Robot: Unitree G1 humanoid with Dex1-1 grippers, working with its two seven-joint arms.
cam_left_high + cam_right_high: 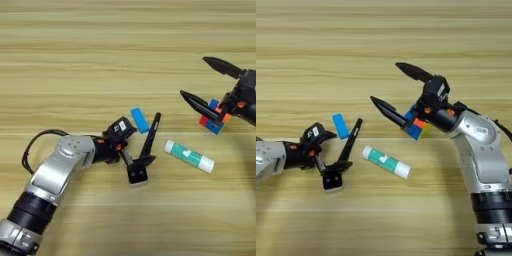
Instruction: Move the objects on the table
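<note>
On the light-brown wooden surface [100, 60] lie a few small things. The left gripper [131, 150] is low on the left side. Its jaws are spread open, one black finger up by the flat blue block [140, 120] and the other down at the small black-and-white cube [137, 175], touching it. A thin black pen [150, 140] lies slanted just beside the blue block, its lower end near the little cube. A white-and-green glue-stick tube [189, 156] lies flat to the right of the pen, apart from it. The right gripper [398, 90] is on the right side with its jaws wide open. The many-coloured puzzle cube [416, 125] sits well below the base of its lower finger, not between the tips.
</note>
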